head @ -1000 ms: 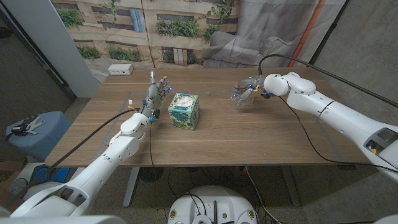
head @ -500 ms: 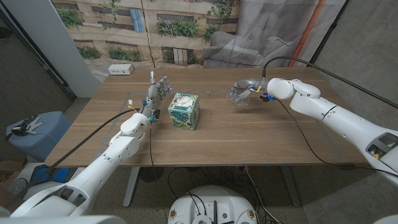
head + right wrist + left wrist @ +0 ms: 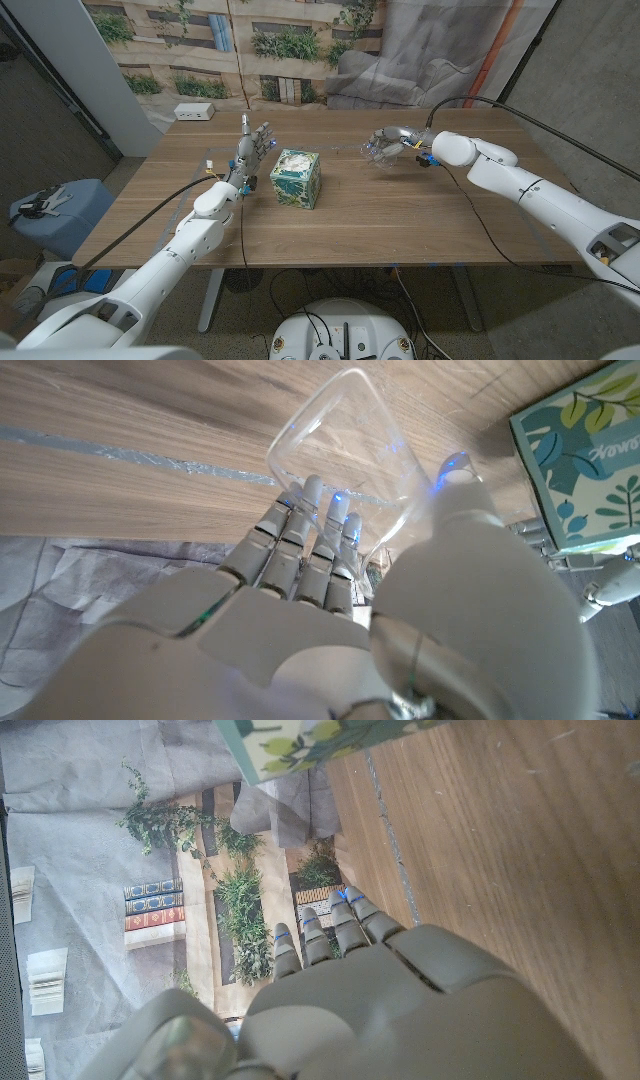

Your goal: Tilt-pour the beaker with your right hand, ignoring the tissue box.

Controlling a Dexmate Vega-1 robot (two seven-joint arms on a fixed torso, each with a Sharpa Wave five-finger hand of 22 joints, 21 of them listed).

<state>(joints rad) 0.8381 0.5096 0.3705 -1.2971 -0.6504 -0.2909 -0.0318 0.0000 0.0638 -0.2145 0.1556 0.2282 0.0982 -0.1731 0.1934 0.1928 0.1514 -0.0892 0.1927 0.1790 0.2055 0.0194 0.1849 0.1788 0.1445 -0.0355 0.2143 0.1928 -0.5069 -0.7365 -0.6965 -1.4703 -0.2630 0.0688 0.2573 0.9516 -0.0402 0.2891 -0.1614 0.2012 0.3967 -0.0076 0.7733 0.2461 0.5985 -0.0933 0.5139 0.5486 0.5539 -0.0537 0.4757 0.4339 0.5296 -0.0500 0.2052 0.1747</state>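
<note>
Tilting further since earlier, the right hand (image 3: 392, 140) clamps its fingers (image 3: 300, 535) on the beaker (image 3: 376, 151) near the counter's (image 3: 400, 215) far edge; smooth glass could slip.

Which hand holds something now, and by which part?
The right hand grips the clear glass beaker around its side wall; the left hand holds nothing.

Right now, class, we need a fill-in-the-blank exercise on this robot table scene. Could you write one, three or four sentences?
1. The clear beaker is held by the robot's ____ hand.
2. The tissue box stands beside the robot's ____ hand.
3. The beaker is held ____, not upright.
4. The table is made of ____.

Missing words: right; left; tilted; wood
</note>
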